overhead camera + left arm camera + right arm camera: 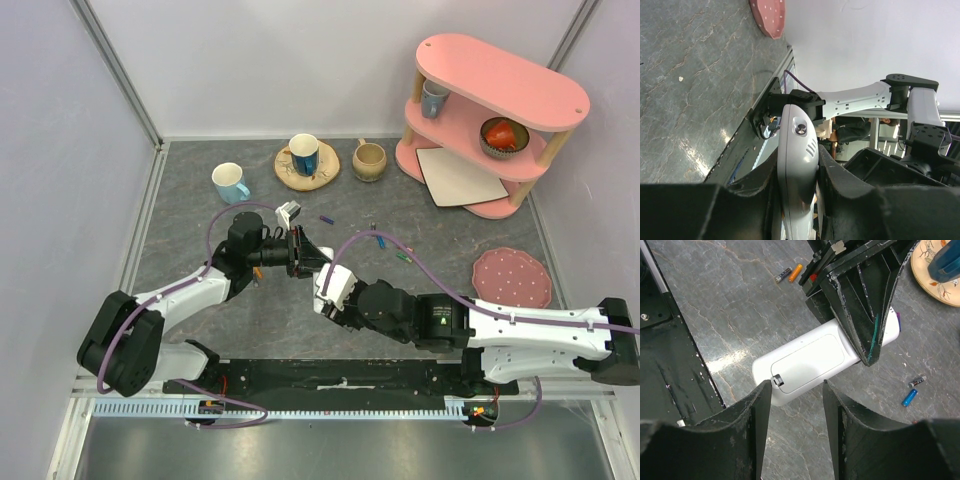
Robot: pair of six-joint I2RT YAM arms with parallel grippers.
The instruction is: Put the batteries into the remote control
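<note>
Right gripper (pixel 796 386) is closest to the lens: jaws partway open, nothing clamped, tips over the latch end of the remote control (pixel 805 362); contact cannot be told. Left gripper (pixel 300 252) clamps the remote's opposite end, holding it above the grey table (pixel 740 315), battery cover shut. Blue battery (pixel 909 397) and dark grey battery (pixel 916 381) lie on the table off one long side of the remote. Orange battery (pixel 796 272) and dark-banded battery (pixel 784 276) lie off the other.
</note>
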